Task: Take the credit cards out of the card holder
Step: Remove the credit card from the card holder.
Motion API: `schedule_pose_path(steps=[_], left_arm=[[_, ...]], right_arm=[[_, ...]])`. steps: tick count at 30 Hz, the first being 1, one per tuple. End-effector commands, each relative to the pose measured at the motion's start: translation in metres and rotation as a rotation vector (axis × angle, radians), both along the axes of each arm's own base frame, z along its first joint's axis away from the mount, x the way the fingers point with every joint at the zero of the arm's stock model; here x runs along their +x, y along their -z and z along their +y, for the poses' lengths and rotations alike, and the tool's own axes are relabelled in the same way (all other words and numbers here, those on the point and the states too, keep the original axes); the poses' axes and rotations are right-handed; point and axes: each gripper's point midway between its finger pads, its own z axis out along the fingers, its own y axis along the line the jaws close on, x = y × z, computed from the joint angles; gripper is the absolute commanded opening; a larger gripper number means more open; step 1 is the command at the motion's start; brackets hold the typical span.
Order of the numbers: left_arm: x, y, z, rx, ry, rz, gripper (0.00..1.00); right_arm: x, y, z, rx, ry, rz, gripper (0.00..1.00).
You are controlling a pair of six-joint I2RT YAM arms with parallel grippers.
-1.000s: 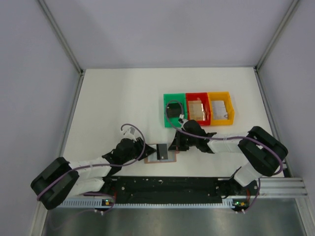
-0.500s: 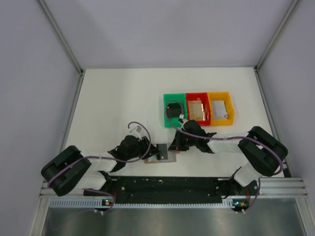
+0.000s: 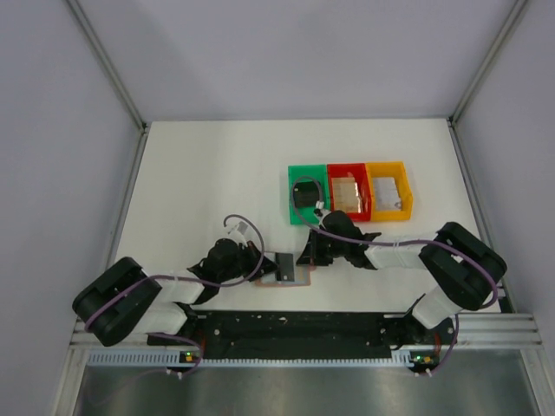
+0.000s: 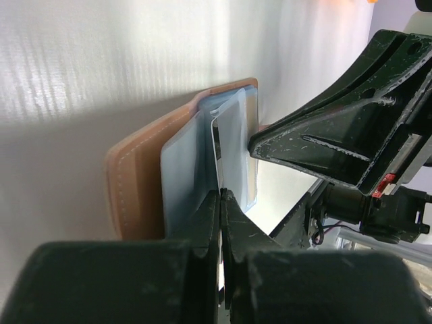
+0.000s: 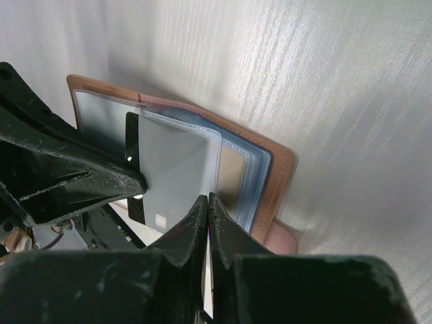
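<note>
Left hand [image 4: 221, 196] closed, pinching the exposed edge of a thin, stiff, likely slippery credit card [image 5: 133, 138] poking from the soft card holder [image 4: 138, 175]; right hand [image 5: 206, 202] closed against its pocket.

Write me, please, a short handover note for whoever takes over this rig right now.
The left hand is shut on the edge of a dark credit card.
The right hand is shut, tips against the inner sleeve of the card holder.
The card holder lies open on the table, between the two hands.
Done: one card gripped, partly out of its pocket.
Left: pull it free, then check the other pockets.
</note>
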Motion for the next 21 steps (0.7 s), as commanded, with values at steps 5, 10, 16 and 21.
schedule_pose_path(steps=[5,10,16,21], left_arm=[[-0.003,0.007,0.016,0.025,-0.025,-0.006,0.00],[-0.004,0.008,0.017,0.030,-0.028,-0.008,0.00],[-0.003,0.009,0.015,0.025,-0.020,-0.008,0.00],[-0.003,0.008,0.013,0.014,-0.016,-0.005,0.00]], right_arm=[[0.001,0.026,-0.019,-0.132,0.025,0.031,0.00],[0.004,-0.002,-0.001,-0.003,-0.017,-0.031,0.00],[0.011,-0.039,0.012,0.096,-0.033,-0.113,0.00],[0.009,-0.045,0.021,0.139,-0.054,-0.114,0.00]])
